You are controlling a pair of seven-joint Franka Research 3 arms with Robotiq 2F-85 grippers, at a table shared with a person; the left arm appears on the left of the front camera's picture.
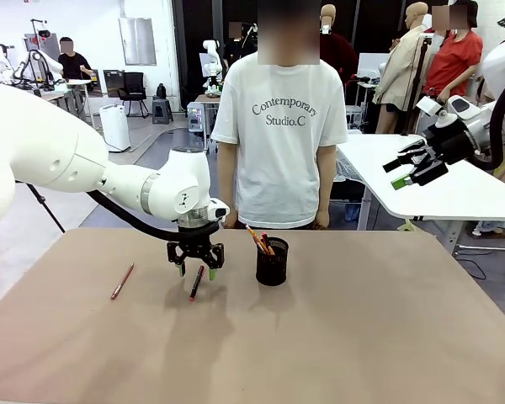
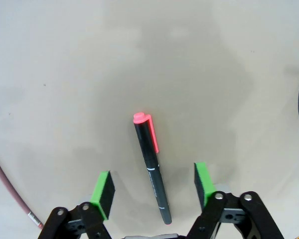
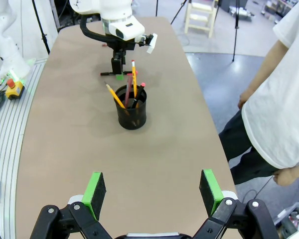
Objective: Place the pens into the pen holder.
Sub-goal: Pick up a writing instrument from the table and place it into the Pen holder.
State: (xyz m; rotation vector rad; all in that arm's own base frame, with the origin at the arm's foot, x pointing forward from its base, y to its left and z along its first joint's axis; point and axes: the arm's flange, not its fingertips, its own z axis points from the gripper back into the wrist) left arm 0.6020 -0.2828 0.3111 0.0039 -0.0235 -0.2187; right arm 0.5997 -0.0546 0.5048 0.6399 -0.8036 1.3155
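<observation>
My left tool (image 2: pixel 152 185) straddles the black pen (image 2: pixel 148 149), pads apart and not touching it, left of the pen holder (image 1: pixel 272 263). The pen looks light, stiff and slick, so I judge mid-barrel the best hold.

On the table (image 1: pixel 362 337), the pen holder (image 1: pixel 272 263) stands mid-table with pens (image 1: pixel 259 240) in it; a capped pen (image 1: pixel 197 282) lies to its left, another pen (image 1: pixel 122 281) farther left.
</observation>
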